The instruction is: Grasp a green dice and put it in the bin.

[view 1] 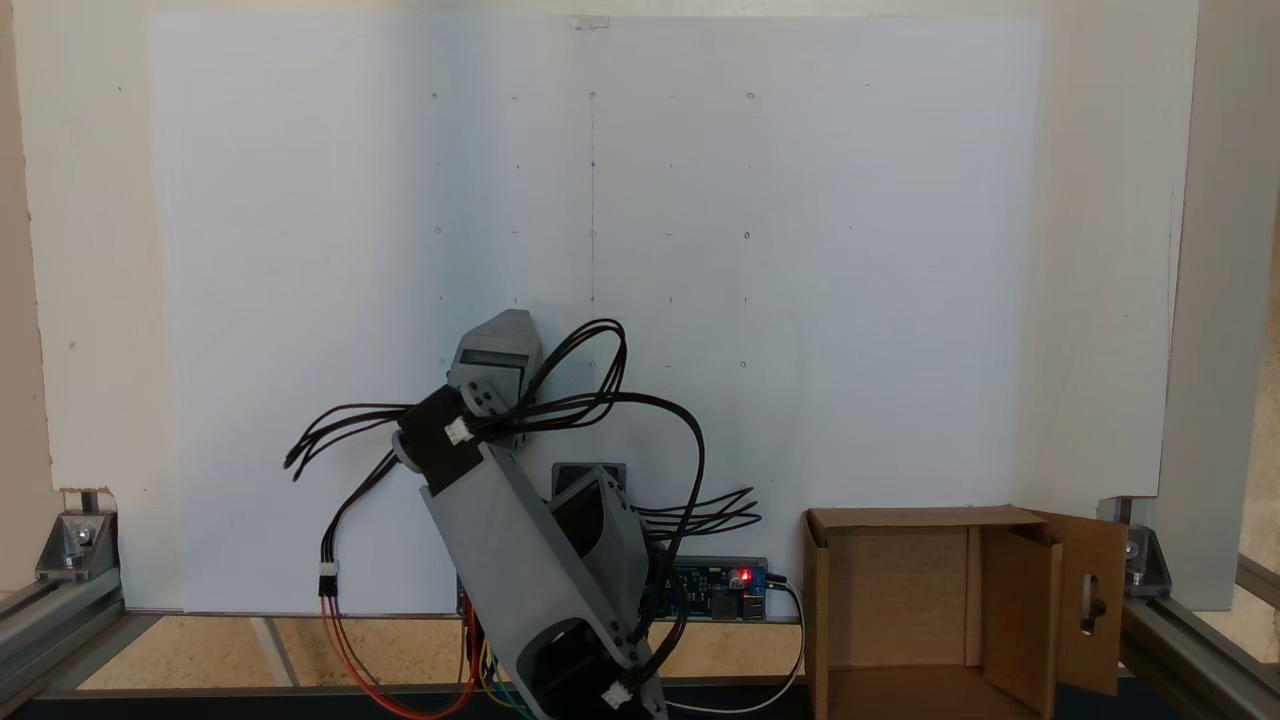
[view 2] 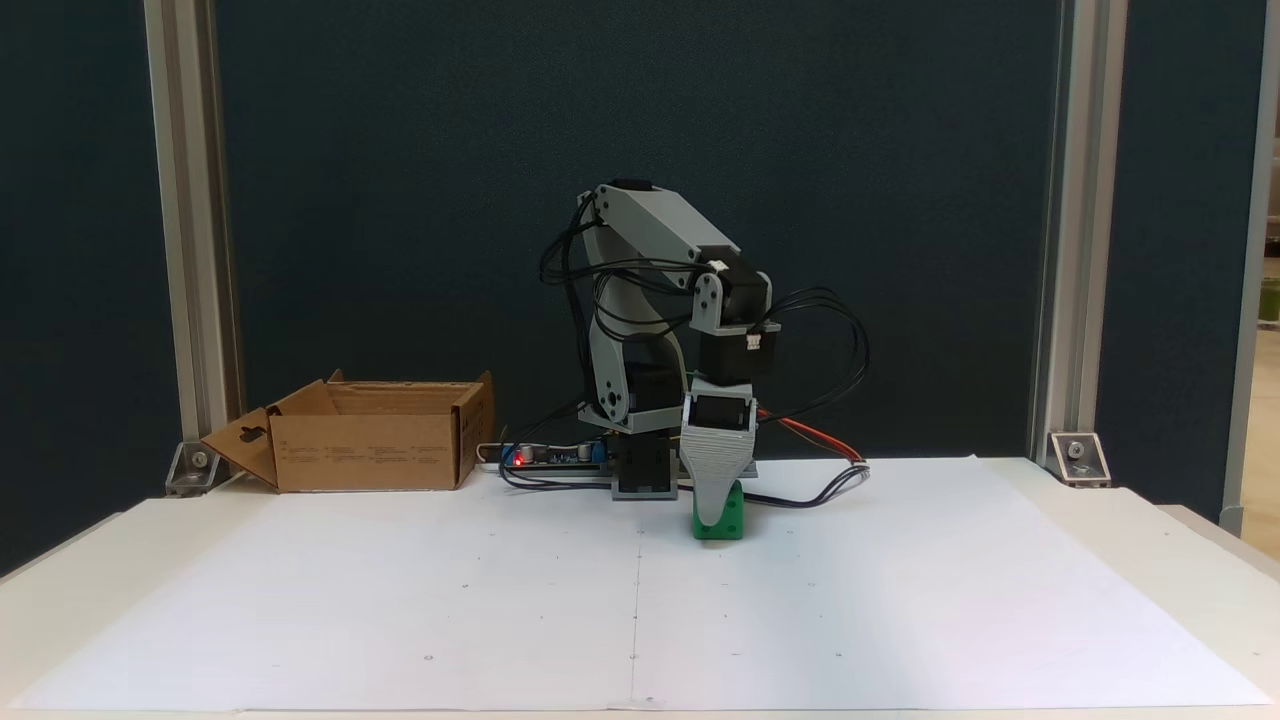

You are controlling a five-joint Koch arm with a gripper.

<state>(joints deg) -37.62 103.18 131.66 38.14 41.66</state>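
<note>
Far to the left of the fingers in a fixed view, the bin (view 2: 372,440): flaps up, mouth open, well apart from the pick spot and ready to receive. Pointing straight down over the white sheet (view 2: 900,600), the gripper (view 2: 712,518), one grey finger (view 2: 712,480) in front of the green dice (view 2: 722,520), which sits on the sheet at the fingertips, likely lined up for a grasp. Cannot tell whether the jaws are apart or clamped, the second jaw being hidden behind the first.
</note>
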